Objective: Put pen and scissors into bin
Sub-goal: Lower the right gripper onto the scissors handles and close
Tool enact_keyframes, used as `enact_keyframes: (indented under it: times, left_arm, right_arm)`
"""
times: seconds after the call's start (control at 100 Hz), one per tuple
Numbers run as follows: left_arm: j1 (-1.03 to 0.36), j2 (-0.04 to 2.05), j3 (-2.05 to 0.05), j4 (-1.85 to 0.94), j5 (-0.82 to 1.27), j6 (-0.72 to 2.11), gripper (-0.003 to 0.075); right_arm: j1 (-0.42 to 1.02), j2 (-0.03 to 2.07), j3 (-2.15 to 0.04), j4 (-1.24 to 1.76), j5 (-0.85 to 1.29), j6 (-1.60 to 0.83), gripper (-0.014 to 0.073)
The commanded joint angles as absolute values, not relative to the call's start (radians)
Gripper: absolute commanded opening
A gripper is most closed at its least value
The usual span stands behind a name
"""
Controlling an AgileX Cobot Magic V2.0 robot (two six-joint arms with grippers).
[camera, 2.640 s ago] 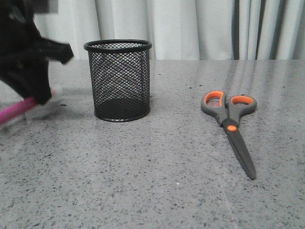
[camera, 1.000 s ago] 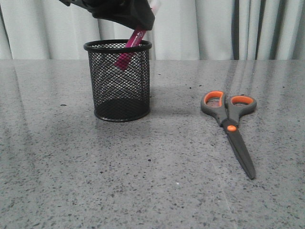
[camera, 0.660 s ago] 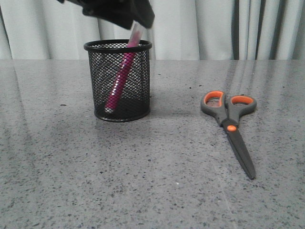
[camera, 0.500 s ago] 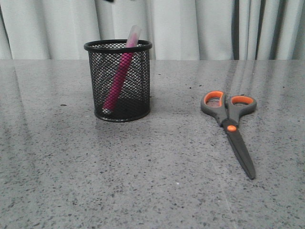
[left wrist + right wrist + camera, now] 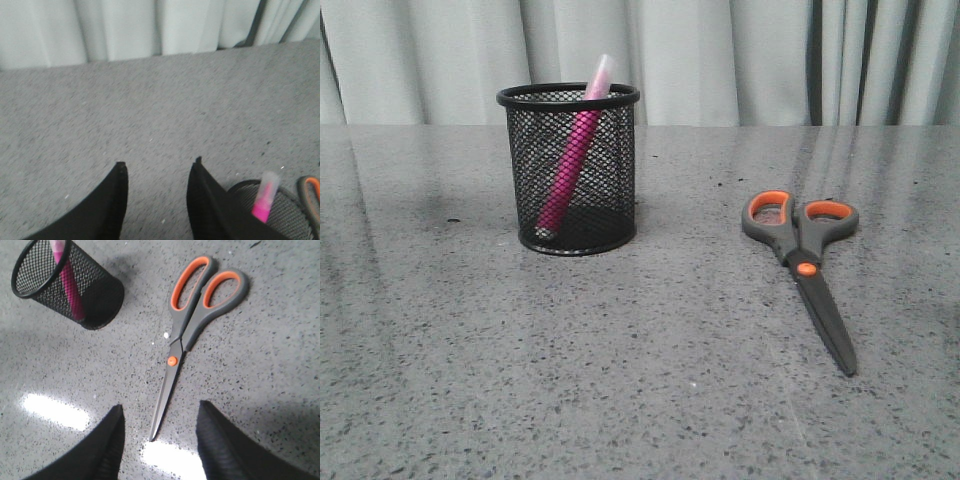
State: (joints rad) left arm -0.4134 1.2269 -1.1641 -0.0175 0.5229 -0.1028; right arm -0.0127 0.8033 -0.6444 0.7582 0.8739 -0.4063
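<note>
One pen — magenta, pale cap uppermost — stands tilted inside the bin, cap leaning on the rim and poking above it. One bin, black mesh, upright on the grey speckled table. One pair of scissors, closed, flat on the table well to the bin's right, loops toward the curtain. Left gripper: fingers parted, holding nothing, above the bin. Right gripper: fingers half open, empty, over the blade tip.

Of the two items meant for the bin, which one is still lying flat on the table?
The scissors, closed and flat on the grey table to the right of the bin. The pen already leans inside the bin, cap poking above the rim.
</note>
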Motion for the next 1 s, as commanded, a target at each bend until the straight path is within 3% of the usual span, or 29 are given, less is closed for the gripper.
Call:
enact_keyframes:
  times: [0.0, 0.16, 0.33, 0.68, 0.99]
  left_arm:
    - [-0.39, 1.185, -1.192, -0.016, 0.512, -0.106, 0.0263]
    - [-0.379, 1.183, -1.192, -0.012, 0.523, -0.106, 0.0263]
    - [-0.379, 1.183, -1.192, -0.012, 0.519, -0.106, 0.0263]
    - [-0.379, 1.183, -1.192, -0.012, 0.515, -0.106, 0.0263]
    - [-0.379, 1.183, -1.192, -0.012, 0.515, -0.106, 0.0263]
  right_arm:
    - [-0.018, 0.841, -0.691, 0.814, 0.856, -0.446, 0.0299]
    - [0.01, 0.904, -0.735, 0.79, 0.884, -0.444, 0.0299]
    - [0.134, 0.958, -0.803, 0.725, 0.844, -0.376, 0.0299]
    - [0.498, 1.231, -1.014, 0.005, 0.85, 0.255, 0.0299]
    - [0.54, 1.47, -1.147, -0.038, 0.878, 0.331, 0.0302]
